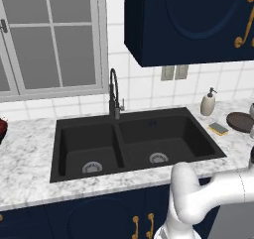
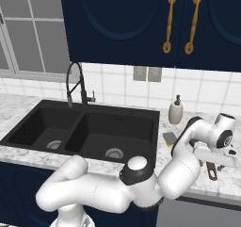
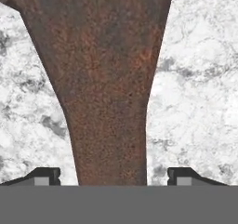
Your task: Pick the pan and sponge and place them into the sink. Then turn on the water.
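Two jaws are sitting spread either side of the pan [image 1: 240, 122] handle w/o pinching, pan lying near worktop's [image 1: 30, 158] right edge; a far-out hold risks tipping.

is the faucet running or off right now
Off. No blue stream falls from the tall dark arched gooseneck faucet, and both basins of the matte black double sink look dry, each round silver drain bare.
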{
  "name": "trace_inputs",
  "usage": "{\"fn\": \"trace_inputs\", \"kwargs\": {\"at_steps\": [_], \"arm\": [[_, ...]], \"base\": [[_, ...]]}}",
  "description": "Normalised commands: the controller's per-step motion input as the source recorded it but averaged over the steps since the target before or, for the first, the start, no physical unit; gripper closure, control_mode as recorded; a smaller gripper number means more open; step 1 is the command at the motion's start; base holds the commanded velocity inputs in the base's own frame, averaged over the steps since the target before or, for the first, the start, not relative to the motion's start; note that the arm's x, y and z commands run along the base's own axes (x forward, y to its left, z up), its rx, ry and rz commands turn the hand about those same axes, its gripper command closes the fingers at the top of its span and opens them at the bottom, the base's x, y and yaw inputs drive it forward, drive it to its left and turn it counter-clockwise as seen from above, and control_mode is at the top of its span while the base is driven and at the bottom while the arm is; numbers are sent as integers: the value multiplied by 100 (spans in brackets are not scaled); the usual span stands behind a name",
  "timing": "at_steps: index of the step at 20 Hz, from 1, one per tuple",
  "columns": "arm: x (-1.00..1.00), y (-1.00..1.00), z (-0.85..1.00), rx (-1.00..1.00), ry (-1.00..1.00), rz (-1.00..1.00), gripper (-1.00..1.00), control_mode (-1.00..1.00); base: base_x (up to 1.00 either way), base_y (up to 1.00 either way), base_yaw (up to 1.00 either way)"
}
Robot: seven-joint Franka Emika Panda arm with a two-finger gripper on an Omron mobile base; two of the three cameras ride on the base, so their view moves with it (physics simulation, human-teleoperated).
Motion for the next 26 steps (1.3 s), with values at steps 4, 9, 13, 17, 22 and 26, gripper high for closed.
{"fn": "trace_inputs", "kwargs": {"at_steps": [4, 9, 13, 17, 22, 26], "arm": [[13, 1, -63, -7, 0, 1, 100, -100], [0, 55, -81, -12, -5, 0, 100, -100], [0, 89, -91, -10, -9, 0, 100, -100], [0, 81, -93, -2, -16, 0, 100, -100], [0, 68, -42, 0, -21, 0, 100, -100], [0, 80, 6, -3, -16, 3, 100, -100]], "base": [[0, 0, 0], [0, 0, 0], [0, 0, 0], [0, 0, 0], [0, 0, 0], [0, 0, 0]]}}
